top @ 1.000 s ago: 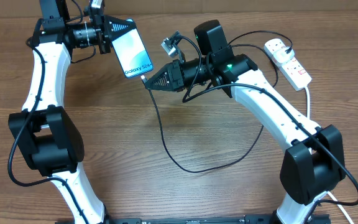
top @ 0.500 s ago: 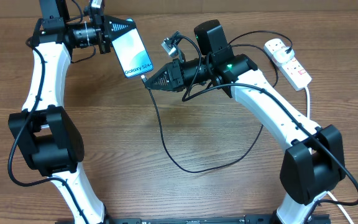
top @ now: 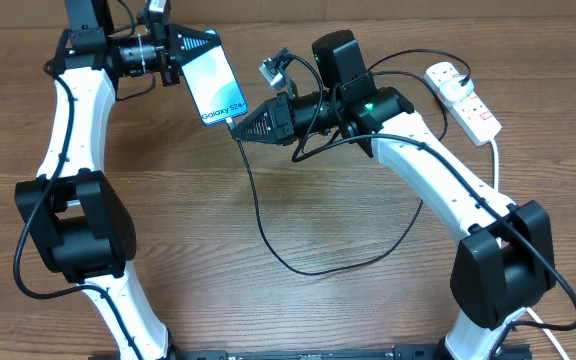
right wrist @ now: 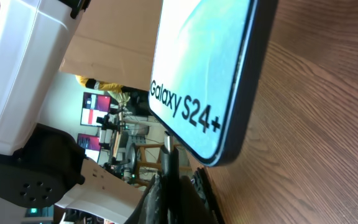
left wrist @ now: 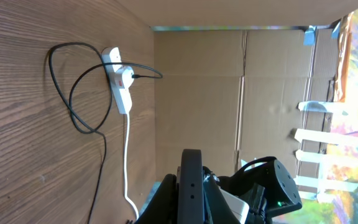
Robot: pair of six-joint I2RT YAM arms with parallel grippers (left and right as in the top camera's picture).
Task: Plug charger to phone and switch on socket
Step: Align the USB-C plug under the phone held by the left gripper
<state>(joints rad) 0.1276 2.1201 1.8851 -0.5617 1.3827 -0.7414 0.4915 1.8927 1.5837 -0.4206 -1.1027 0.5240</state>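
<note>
My left gripper (top: 190,50) is shut on the phone (top: 214,85), holding it above the table at the back left; its light blue screen reads "Galaxy S24+". In the left wrist view the phone's dark edge (left wrist: 190,186) sits between the fingers. My right gripper (top: 243,130) is shut on the charger's connector tip (right wrist: 169,163), which is at the phone's lower short edge (right wrist: 211,157). The black charger cable (top: 268,235) loops over the table toward the white socket (top: 463,98) at the back right. The socket also shows in the left wrist view (left wrist: 120,81).
The thick white cord (top: 495,165) runs from the socket along the table's right side. A cardboard wall (left wrist: 229,93) stands behind the table. The cable loop lies across the middle of the wooden table (top: 318,310).
</note>
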